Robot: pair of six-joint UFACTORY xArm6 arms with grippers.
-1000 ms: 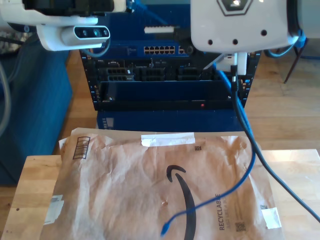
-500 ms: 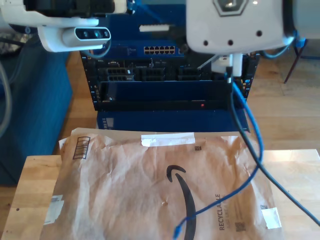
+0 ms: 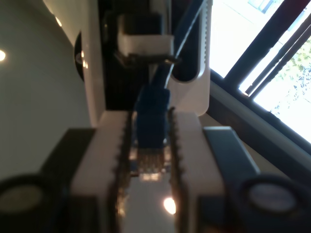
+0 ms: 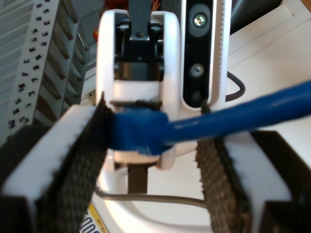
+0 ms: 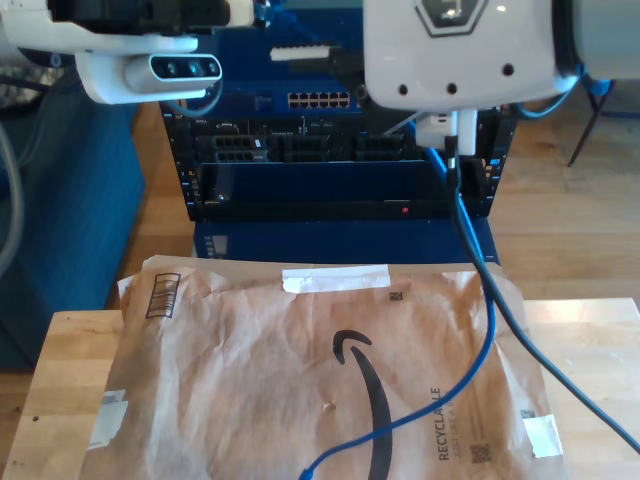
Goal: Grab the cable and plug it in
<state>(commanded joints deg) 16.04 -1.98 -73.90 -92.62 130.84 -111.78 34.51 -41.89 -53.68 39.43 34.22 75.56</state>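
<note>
Behind a wooden table [image 5: 70, 360] covered by a brown paper mailer [image 5: 250, 380], a dark equipment rack [image 5: 340, 150] is seen, while the cable [image 5: 480, 330] is clamped by its plug in my first gripper [image 3: 148, 160] and crosses between my second gripper [image 4: 150, 160]'s pads, touching one.

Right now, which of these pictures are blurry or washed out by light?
First wrist view: the window is blown out white, and the cable's plug in my first gripper is soft. Second wrist view: the near cable is blurred. Exterior view: evenly lit, fairly sharp.
</note>
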